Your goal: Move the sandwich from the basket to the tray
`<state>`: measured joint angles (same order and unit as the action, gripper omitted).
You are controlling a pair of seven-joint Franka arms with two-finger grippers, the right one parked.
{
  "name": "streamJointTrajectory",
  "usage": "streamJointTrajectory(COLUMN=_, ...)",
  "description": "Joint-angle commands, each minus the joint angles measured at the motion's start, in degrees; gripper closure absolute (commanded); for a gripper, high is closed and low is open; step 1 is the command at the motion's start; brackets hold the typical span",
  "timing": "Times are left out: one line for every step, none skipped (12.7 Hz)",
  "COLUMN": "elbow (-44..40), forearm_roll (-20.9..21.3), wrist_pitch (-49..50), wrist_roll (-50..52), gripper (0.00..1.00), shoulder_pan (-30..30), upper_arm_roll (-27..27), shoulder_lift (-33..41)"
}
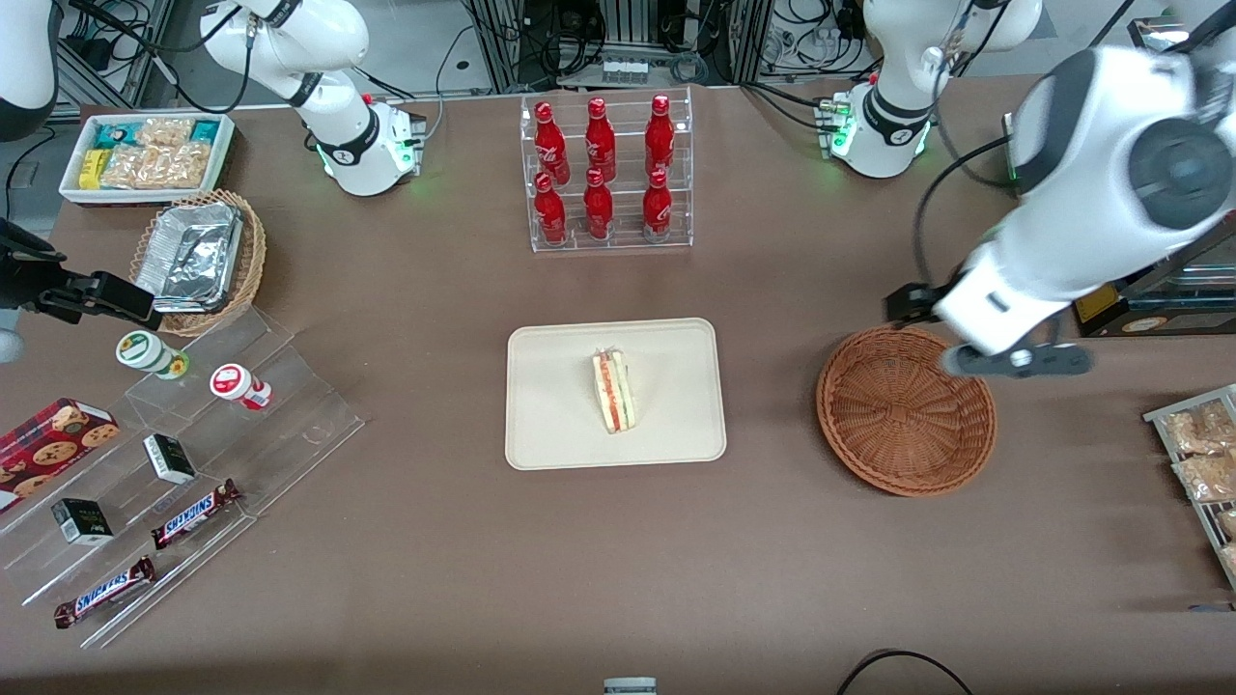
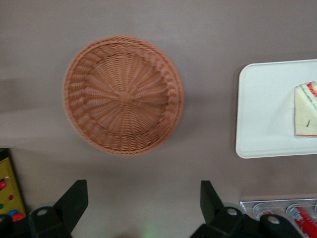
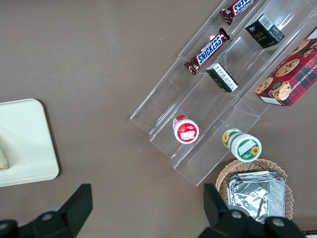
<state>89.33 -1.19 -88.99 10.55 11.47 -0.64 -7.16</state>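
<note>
The small triangular sandwich [image 1: 614, 391] of pale bread, with red, orange and green filling striped along its cut edge, lies near the middle of the flat cream-beige rectangular tray [image 1: 550, 434], which has rounded corners and a low, smooth rim. The tray sits on the matte brown surface [image 1: 435, 560]. Well apart from it, toward the working arm's end, rests the round, shallow reddish-brown wicker basket [image 1: 898, 425]; its weave radiates from a central knot out to a ribbed, coiled rim, and nothing lies in it. The left arm's gripper [image 2: 141, 210] hangs above the surface just beside the basket's rim, farther from the front camera than the basket's centre. Its black jaws stand wide apart, holding and touching nothing. Farther from the front camera than the tray, a clear acrylic tiered rack [image 1: 608, 174] carries six glossy red bottles [image 1: 599, 145].
</note>
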Motion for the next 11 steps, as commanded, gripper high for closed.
streamJointTrajectory(elbow=3.2, forearm_roll=-0.4, wrist_pitch=1.8, wrist_roll=-1.7, gripper=0.0, shoulder_pan=-6.7, upper_arm_roll=-4.6, shoulder_lift=5.2)
streamJointTrajectory(elbow=3.4, forearm_roll=0.2, wrist_pitch=2.6, wrist_roll=-1.8, gripper=0.0, shoulder_pan=-9.2, upper_arm_roll=-6.7, shoulder_lift=6.0)
streamJointTrajectory(elbow=3.5, forearm_roll=0.3, wrist_pitch=3.5, wrist_roll=-1.8, gripper=0.0, shoulder_pan=-10.5, upper_arm_roll=-7.7, shoulder_lift=6.9)
streamJointTrajectory(elbow=3.5, forearm_roll=0.7, wrist_pitch=4.3, wrist_roll=-1.9, gripper=0.0, shoulder_pan=-10.8, upper_arm_roll=-7.7, shoulder_lift=7.7)
streamJointTrajectory(elbow=3.5, forearm_roll=1.5, wrist_pitch=5.4, wrist_roll=-2.9, gripper=0.0, shoulder_pan=-10.8, upper_arm_roll=-7.6, shoulder_lift=8.6)
streamJointTrajectory(elbow=3.5, forearm_roll=2.1, wrist_pitch=6.6, wrist_roll=-3.9, gripper=0.0, shoulder_pan=-10.8, upper_arm_roll=-7.4, shoulder_lift=9.6)
streamJointTrajectory(elbow=3.6, forearm_roll=2.1, wrist_pitch=7.8, wrist_roll=-4.5, gripper=0.0, shoulder_pan=-10.9, upper_arm_roll=-7.2, shoulder_lift=10.7)
streamJointTrajectory(elbow=4.0, forearm_roll=2.1, wrist_pitch=8.3, wrist_roll=-4.5, gripper=0.0, shoulder_pan=-12.0, upper_arm_roll=-7.1, shoulder_lift=11.5)
streamJointTrajectory(elbow=4.7, forearm_roll=2.1, wrist_pitch=8.3, wrist_roll=-4.5, gripper=0.0, shoulder_pan=-12.9, upper_arm_roll=-7.1, shoulder_lift=12.3)
streamJointTrajectory(elbow=5.0, forearm_roll=2.1, wrist_pitch=8.3, wrist_roll=-4.5, gripper=0.0, shoulder_pan=-13.0, upper_arm_roll=-7.0, shoulder_lift=12.6)
streamJointTrajectory(elbow=5.0, forearm_roll=2.2, wrist_pitch=8.3, wrist_roll=-4.5, gripper=0.0, shoulder_pan=-12.9, upper_arm_roll=-6.3, shoulder_lift=12.6)
